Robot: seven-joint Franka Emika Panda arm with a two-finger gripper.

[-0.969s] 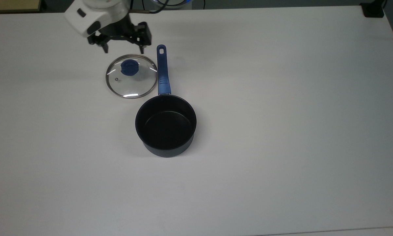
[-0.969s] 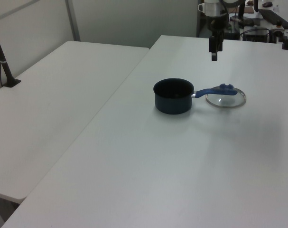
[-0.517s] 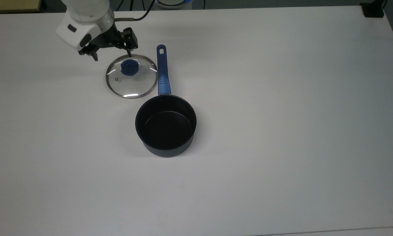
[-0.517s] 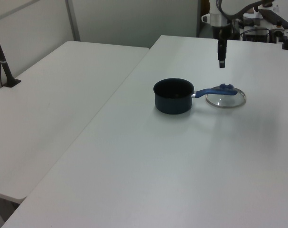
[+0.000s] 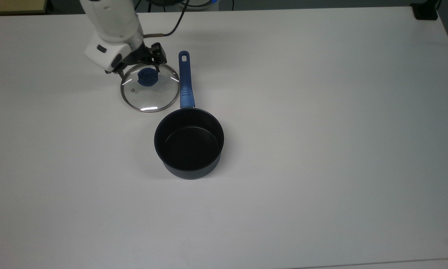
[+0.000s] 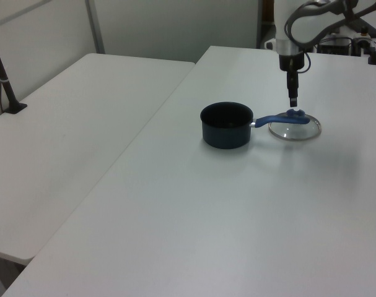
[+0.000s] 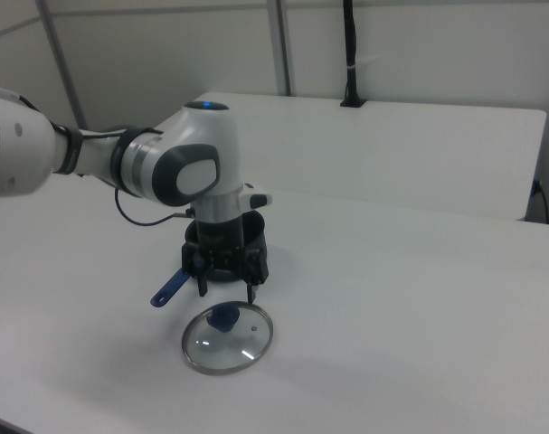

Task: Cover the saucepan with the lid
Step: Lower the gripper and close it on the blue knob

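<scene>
So your gripper (image 7: 226, 296) has dropped a fair bit and slid across over the last second: it was hanging up high and off toward the far edge of the table (image 5: 321, 149), and now it sits low, right over the glass lid (image 5: 150, 87). In the right view you can see the two fingers (image 7: 251, 291) spread apart, straddling the space above the blue knob (image 7: 223, 316), with nothing between them yet. The left view puts the fingertips just above the knob, near but not touching as far as I can tell. The lid itself hasn't budged; it's lying flat on the table with its steel rim just beside the saucepan's long blue handle (image 5: 185, 84), on the top view's left of it, so close there that I can't say if they touch. The saucepan (image 5: 189, 142) is sitting upright with its dark inside bare, handle pointing toward the far edge in the top view, same spot as before. My read: you're at the tail end of the approach, and the pinch on the knob is next, so nothing of the actual placing is done. I'd watch the centring, since in the top view the fingers look a touch toward the far side of the knob, and a glass lid gripped off-centre will probably swing or tilt when you lift.
</scene>
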